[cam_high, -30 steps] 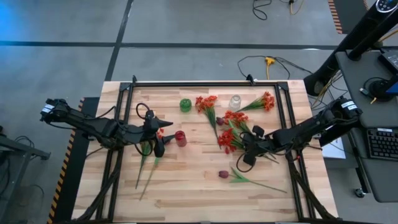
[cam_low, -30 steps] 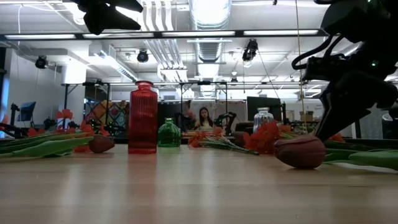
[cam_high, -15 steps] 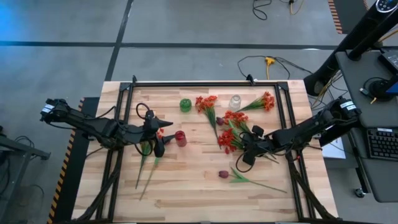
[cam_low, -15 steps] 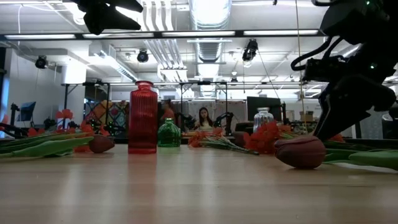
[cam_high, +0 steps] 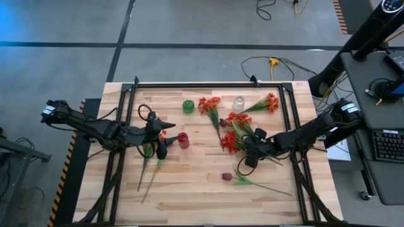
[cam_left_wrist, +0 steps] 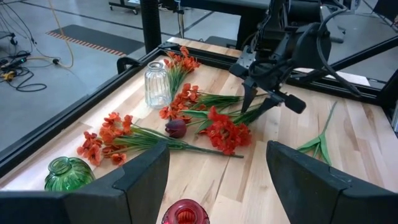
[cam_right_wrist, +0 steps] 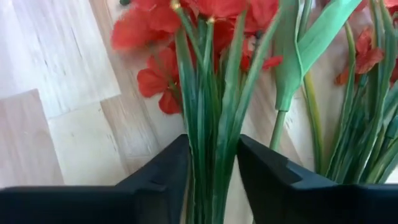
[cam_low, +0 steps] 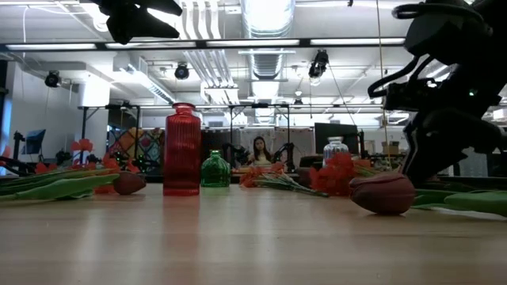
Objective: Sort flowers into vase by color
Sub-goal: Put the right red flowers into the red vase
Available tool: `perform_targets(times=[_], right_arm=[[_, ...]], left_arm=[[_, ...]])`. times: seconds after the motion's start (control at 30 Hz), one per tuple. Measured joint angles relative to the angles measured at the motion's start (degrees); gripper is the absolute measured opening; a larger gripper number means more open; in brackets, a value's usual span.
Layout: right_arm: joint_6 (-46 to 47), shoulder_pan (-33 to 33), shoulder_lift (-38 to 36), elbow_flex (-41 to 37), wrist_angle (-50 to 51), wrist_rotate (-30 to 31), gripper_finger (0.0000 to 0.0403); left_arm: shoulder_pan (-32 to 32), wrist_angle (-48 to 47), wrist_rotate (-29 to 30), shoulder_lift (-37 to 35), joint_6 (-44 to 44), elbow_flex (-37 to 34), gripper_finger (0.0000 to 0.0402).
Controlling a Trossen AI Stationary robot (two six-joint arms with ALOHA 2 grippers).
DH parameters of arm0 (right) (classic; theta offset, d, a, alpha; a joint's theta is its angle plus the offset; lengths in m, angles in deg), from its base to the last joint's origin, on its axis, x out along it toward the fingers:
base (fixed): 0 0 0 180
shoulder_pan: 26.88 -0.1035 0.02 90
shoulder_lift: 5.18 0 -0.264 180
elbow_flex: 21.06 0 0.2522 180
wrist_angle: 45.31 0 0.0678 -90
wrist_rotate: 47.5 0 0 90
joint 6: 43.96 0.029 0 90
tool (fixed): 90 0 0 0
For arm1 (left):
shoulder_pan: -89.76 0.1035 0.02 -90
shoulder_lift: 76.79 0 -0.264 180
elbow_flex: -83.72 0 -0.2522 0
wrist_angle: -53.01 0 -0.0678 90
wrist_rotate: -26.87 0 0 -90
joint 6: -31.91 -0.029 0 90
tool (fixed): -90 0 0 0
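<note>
Now, flowers: red-bloomed stem (cam_high: pixel 231 141) with a bundle of thin green leaves lies at the worktop's (cam_high: pixel 202 195) centre-right, blooms towards 9 o'clock, leaves trailing towards 3 o'clock.
Right claw (cam_right_wrist: pixel 211 177): part open, closing around that stem's green leaves, one dark finger (cam_right_wrist: pixel 163 171) on each side of the bundle, just behind the blooms.
Other flowers: orange-red clusters (cam_high: pixel 209 104) at 12 o'clock beside the clear vase (cam_high: pixel 238 102); another orange-red spray (cam_high: pixel 270 102) at 1 o'clock; a dark purple bud (cam_high: pixel 226 176) with green leaves at 5 o'clock; a second purple bud (cam_left_wrist: pixel 175 128) among the middle stems.
Vases: green vase (cam_high: pixel 188 106) at 11 o'clock; red vase (cam_high: pixel 183 139) left of centre.
Left claw (cam_left_wrist: pixel 217 180): fingers wide apart, hanging above the worktop just at 9 o'clock of the red vase, over green stems (cam_high: pixel 148 169) lying there.
Change: the right claw has slid slightly towards 9 o'clock and drawn in on the leaves, and the red blooms sit a touch nearer centre; the left arm has not moved.
Background: a person (cam_low: pixel 258 150) shows far behind the worktop in the low view.
</note>
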Motion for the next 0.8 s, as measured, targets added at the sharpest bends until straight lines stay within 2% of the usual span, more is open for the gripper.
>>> perform_targets(times=[0.17,0.3,0.5,0.8], right_arm=[[-0.01,0.0,-1.0,0.0,0.18,-0.34,0.0049],[0.0,0.0,-1.96,0.0,0.29,-1.47,0.0016],[0.46,0.0,-6.45,0.0,2.46,-1.73,0.0015],[-1.85,0.0,-19.44,0.0,0.92,-1.51,0.0014]], left_arm=[[0.0,0.0,-0.02,0.0,0.0,-0.02,0.0251],[0.02,0.0,-0.02,0.0,0.0,-0.02,0.0251],[0.02,0.01,-0.02,0.0,0.0,-0.02,0.0251],[0.01,-0.03,-0.02,0.0,-2.75,1.46,0.0251]])
